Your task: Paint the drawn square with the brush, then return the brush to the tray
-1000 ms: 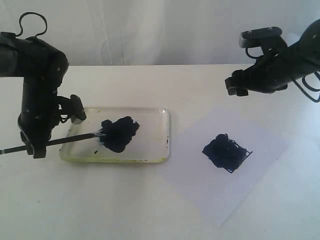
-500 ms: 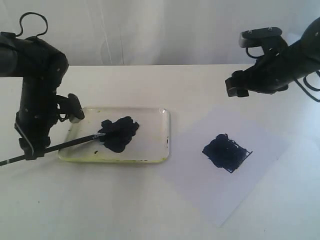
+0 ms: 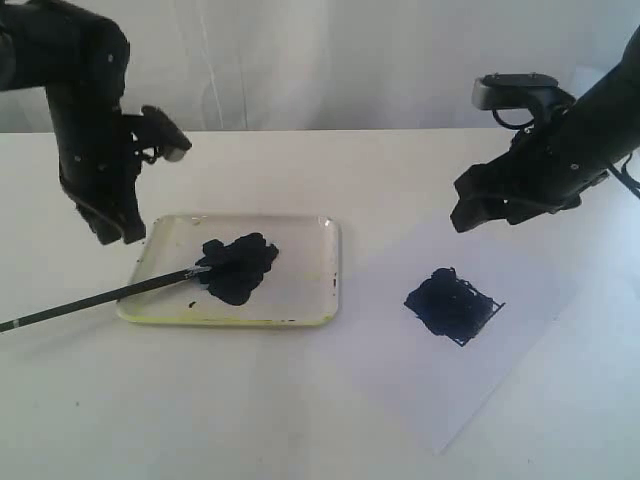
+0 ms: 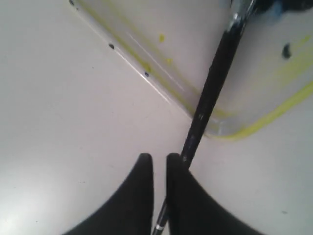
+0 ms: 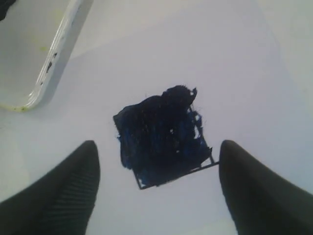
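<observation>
The brush [image 3: 110, 295] lies free: its dark tip rests in the paint blotch [image 3: 238, 265] of the tray [image 3: 335, 270], its handle crosses the tray's left rim and its end lies on the table. My left gripper [image 3: 125, 232] hangs above the tray's left end, clear of the brush. In the left wrist view its jaws [image 4: 156, 157] stand a narrow gap apart with nothing between them, and the brush [image 4: 210, 98] runs below, past one finger. The drawn square [image 3: 452, 305] is smeared dark blue. My right gripper [image 3: 478, 208] hovers open above the square [image 5: 161, 137].
The square is drawn on a white paper sheet [image 3: 500, 380] lying askew on the white table, right of the tray. The tray's yellow-stained rim [image 4: 146, 73] shows in the left wrist view, and one corner [image 5: 54, 63] in the right wrist view.
My left gripper let go of the brush and rose up and back. The brush stays propped on the tray rim. My right gripper moved sideways at about the same height.
</observation>
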`<state>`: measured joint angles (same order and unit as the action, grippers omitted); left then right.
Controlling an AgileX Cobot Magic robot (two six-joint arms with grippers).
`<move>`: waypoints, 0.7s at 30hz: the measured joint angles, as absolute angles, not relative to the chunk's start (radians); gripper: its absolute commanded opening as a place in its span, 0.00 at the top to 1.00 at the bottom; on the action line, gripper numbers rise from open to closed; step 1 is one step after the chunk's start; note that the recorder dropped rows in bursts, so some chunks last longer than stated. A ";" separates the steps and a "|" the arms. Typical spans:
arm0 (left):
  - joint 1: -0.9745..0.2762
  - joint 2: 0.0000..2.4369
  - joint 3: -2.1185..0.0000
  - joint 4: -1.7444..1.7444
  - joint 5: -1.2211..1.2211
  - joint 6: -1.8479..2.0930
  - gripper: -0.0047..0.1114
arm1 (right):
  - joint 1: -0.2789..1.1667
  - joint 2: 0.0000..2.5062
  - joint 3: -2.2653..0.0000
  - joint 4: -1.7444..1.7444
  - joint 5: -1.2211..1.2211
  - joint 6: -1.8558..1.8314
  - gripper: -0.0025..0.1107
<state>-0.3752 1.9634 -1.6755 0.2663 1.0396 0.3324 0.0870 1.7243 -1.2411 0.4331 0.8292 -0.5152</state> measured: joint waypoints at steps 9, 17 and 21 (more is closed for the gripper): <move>-0.348 1.875 -1.719 0.179 1.127 0.012 0.96 | 0.087 1.724 -1.236 0.390 0.897 -0.446 0.98; -0.182 1.857 -1.701 0.061 1.127 -0.041 0.96 | 0.087 1.738 -1.236 0.217 0.900 -0.231 0.98; -0.102 1.856 -1.629 0.020 1.127 -0.041 0.96 | 0.087 1.755 -1.250 0.143 0.911 -0.174 0.98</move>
<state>-0.1022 1.8555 -1.6287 0.0202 1.1266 -0.0408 0.0870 1.7555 -1.2498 0.1428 0.9106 -0.1735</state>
